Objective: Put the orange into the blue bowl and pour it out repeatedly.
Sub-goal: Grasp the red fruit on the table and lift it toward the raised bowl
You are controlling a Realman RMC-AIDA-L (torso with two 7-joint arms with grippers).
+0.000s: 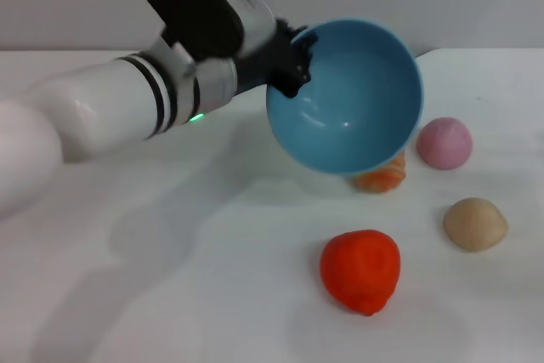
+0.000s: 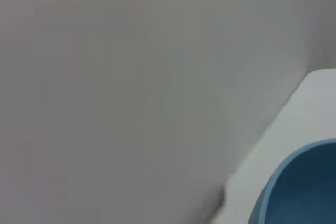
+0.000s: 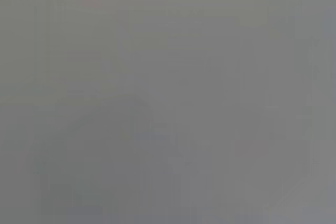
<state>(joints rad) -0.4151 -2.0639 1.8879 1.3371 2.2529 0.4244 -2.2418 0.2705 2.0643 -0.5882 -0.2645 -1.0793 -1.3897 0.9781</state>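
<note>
Below tipped blue bowl (image 1: pixel 357 99) in left claw (image 1: pixel 291 61): orange (image 1: pixel 359 270) on table (image 1: pixel 212 295).

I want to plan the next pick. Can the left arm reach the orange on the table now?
Probably not yet: the left gripper is shut on the tilted blue bowl, held in the air. The orange lies on the table, partly hidden by the bowl.

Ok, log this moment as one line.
left gripper: shut on blue bowl rim, bowl tipped, empty | orange: on table, near side of the bowl | right gripper: not in view
</note>
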